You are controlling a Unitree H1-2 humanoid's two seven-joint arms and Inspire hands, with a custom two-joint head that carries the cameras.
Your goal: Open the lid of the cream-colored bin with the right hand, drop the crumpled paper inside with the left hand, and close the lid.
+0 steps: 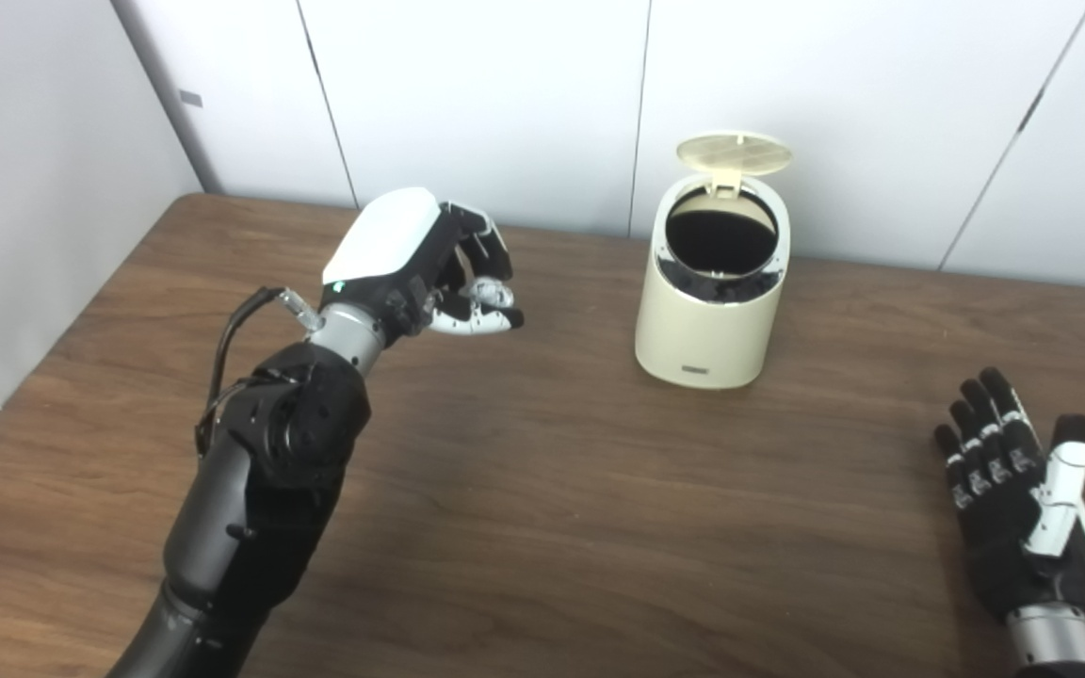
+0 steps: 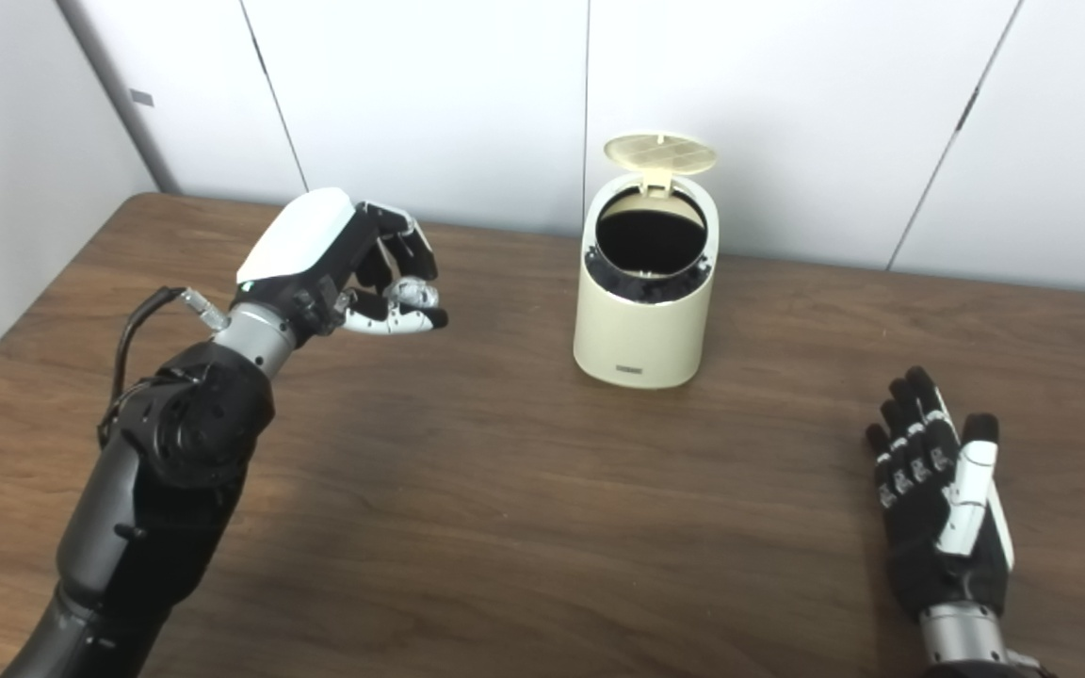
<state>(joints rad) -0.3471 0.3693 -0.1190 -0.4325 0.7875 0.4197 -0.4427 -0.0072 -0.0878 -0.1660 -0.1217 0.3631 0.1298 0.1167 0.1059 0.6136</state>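
The cream-colored bin [image 1: 707, 320] stands upright at the back middle of the table. Its round lid [image 1: 734, 153] is flipped up at the rear, and the dark opening [image 1: 721, 237] shows. My left hand [image 1: 448, 268] hovers above the table well to the left of the bin. Its fingers are curled over the thumb, and a small pale lump between them looks like the crumpled paper [image 1: 489, 290]. My right hand [image 1: 1018, 490] hovers at the front right, fingers spread, holding nothing. It is far from the bin.
The brown wooden table [image 1: 552, 508] runs to white wall panels [image 1: 467, 94] just behind the bin. The table's left edge [image 1: 62, 330] slants along a grey wall. My left forearm [image 1: 251, 490] rises from the bottom left.
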